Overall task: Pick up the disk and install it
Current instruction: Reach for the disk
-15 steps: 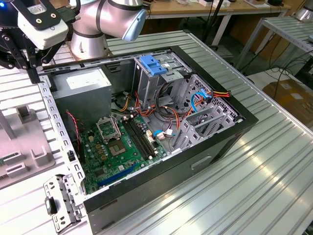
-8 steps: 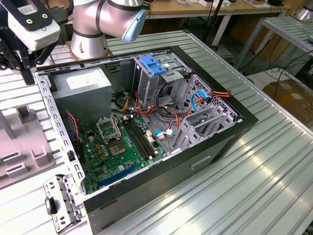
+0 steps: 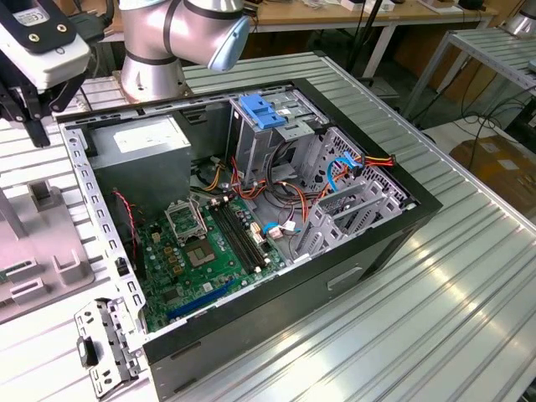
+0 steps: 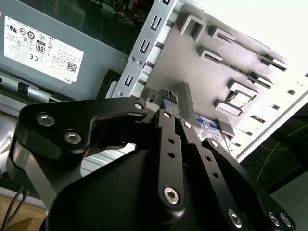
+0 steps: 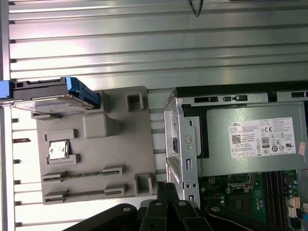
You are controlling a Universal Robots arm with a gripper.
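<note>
We find the flat metal disk with light-blue plastic side rails (image 5: 50,97) outside the computer. It sits at one end of a grey plastic fixture plate with moulded slots (image 5: 96,144). In the second wrist view a strip of its blue-banded label (image 4: 208,124) peeps out past the tool's linkage. The black two-fingered tool (image 5: 166,187) hangs over the opposite end of that plate, well apart from the disk. We see its fingers (image 4: 166,103) pressed together and clenched on nothing.

The plate lies on the ribbed aluminium worktop (image 5: 144,43), just beside the open black computer case (image 3: 368,243). In the exterior view the tool (image 3: 35,126) is high at the exterior view's left, above the plate and clear of the case.

Inside the case, nearest the plate, we see the grey power-supply box with a white sticker (image 5: 255,139). Below it lies the green motherboard (image 3: 205,251). Farther in stands a bare metal drive cage (image 3: 352,201) with red, orange and blue cables around it. Beside this stands a second metal cage topped by a blue plastic bracket (image 3: 264,110). The silver arm's base (image 3: 155,50) stands on the worktop behind the case.
</note>
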